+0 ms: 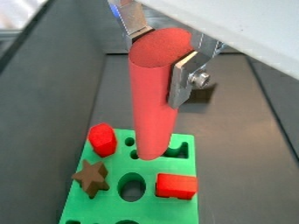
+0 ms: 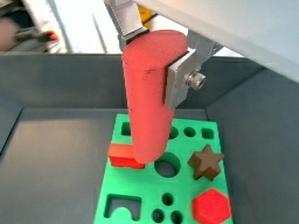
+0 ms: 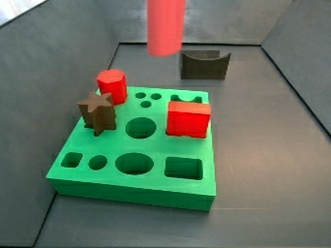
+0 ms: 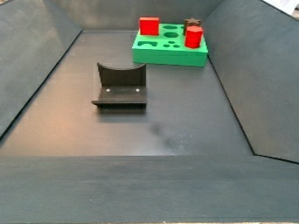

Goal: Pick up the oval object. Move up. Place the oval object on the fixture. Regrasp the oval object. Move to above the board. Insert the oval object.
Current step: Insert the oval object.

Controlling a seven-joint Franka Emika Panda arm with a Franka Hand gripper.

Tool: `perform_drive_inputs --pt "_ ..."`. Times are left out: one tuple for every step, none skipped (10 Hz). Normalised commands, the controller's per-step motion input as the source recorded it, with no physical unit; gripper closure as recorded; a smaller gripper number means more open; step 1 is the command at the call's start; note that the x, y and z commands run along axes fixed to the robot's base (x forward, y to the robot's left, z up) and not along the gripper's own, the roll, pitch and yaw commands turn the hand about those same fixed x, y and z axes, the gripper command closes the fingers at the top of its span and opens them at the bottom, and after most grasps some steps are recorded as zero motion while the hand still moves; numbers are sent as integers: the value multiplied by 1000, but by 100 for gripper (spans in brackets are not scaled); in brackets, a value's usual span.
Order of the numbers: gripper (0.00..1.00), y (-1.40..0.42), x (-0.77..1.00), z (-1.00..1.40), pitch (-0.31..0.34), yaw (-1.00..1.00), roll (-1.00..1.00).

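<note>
The oval object point(image 1: 155, 96), a long salmon-red rod, hangs upright with its top end clamped between the silver fingers point(image 1: 184, 74) of my gripper point(image 1: 162, 54). Both wrist views show it so, with my gripper point(image 2: 158, 52) shut on the oval object point(image 2: 149, 96). Its lower end points down at the green board point(image 1: 111, 203) point(image 2: 149, 179). In a side view the oval object point(image 3: 165, 27) floats well above the board point(image 3: 130, 179), and the gripper is cut off above the frame. The dark fixture point(image 3: 204, 64) point(image 4: 119, 87) stands on the floor apart from the board point(image 4: 176, 54), nothing on it.
On the board sit a red rectangular block, a short red hexagonal peg point(image 3: 111, 85) point(image 1: 101, 138) and a brown star peg point(image 3: 96, 108) point(image 1: 91, 178). Several holes show open around them. Sloping grey walls enclose the floor.
</note>
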Motion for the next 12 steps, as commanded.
perform_drive_inputs --pt "100 0 0 -49 -247 -863 -169" --pt "100 0 0 -71 -237 -874 -151" --pt "100 -23 0 -94 -207 -874 -110" --pt "100 -94 0 -171 -199 -846 -64" --pt "100 -194 0 -226 -186 -769 -14" --pt "100 -214 0 -223 -176 -754 0" --pt "100 -300 0 -234 -151 -671 0" --pt "100 -323 -3 -223 -130 -660 0" --pt "100 -346 -46 -211 -109 -620 13" --pt "100 -294 -120 -209 -106 -611 9" --pt "100 -209 -160 -157 -100 -651 0" --pt "100 -123 -214 -100 -77 -560 0"
